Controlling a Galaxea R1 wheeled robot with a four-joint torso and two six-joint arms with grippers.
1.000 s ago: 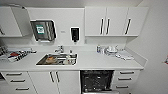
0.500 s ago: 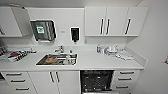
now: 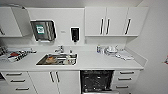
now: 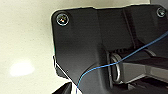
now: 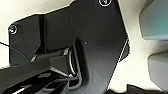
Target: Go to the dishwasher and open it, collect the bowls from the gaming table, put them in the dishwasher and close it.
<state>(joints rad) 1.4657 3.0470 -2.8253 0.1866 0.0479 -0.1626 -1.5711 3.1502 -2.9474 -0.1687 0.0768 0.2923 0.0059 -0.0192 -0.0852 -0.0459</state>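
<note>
On the far left of the worktop (image 3: 90,62) I see a pile of dark and red-and-white things (image 3: 13,55), too blurred for me to name. Next along, the steel sink (image 3: 58,59) is set into the counter under the tap (image 3: 60,49); in it lie an orange-brown item on the left side and some pale dishes and a small bottle towards the right, though I can't make them out further. Above the sink a paper-towel dispenser (image 3: 43,30) and a black soap dispenser (image 3: 74,34) hang on the wall. Under the counter, just right of the sink cupboard doors, the dishwasher (image 3: 97,80) stands open, its dark interior and rack showing, with its door dropped towards me at the bottom edge of my head view. Right of it are white drawers (image 3: 125,79). Up on the worktop above them I see a cluster of small bottles and pale crockery (image 3: 110,50), with a flat pale thing lying beside it. From my wrist cameras I cannot tell whether either gripper is spread or pressed together
</note>
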